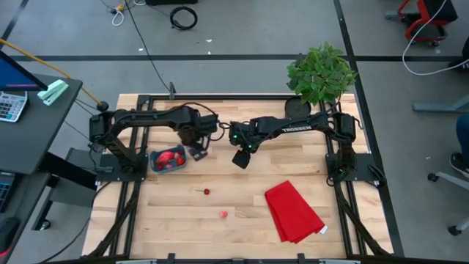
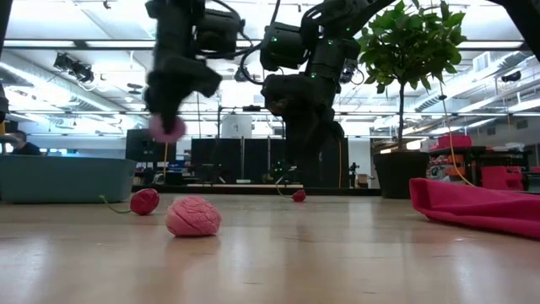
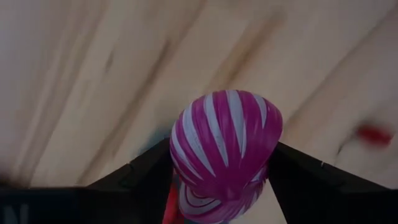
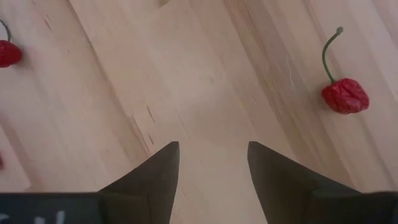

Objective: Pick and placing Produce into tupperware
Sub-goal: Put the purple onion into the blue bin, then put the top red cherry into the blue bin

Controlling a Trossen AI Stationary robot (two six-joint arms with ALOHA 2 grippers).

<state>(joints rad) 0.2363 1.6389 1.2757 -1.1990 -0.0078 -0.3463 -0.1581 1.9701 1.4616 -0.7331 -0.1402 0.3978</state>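
Observation:
The purple-and-white striped round piece (image 3: 227, 140) sits between the fingers of my left gripper (image 3: 221, 158), which hangs above the table just right of the teal tupperware (image 1: 155, 166). The tupperware holds several red pieces (image 1: 170, 157). In the low view the piece shows as a pink blur (image 2: 167, 128) under the left gripper, clear of the table. My right gripper (image 4: 211, 155) is open and hovers over bare wood near the table's middle (image 1: 240, 158). A stemmed red piece (image 4: 345, 96) and another red piece (image 4: 7, 53) lie loose on the wood near it. My left gripper pinches the striped round piece between its two fingers (image 3: 149, 168), one on each side of its body (image 3: 186, 155). The fingers come from above, pointing down. The piece is lifted clear of the table.
Loose produce lies on the wood: a small red piece (image 1: 207, 192), a pink wrinkled one (image 2: 192, 216) toward the near edge and a stemmed red one (image 2: 143, 201). A red folded cloth (image 1: 293, 211) lies near right. A potted plant (image 1: 320, 73) stands at the far right corner.

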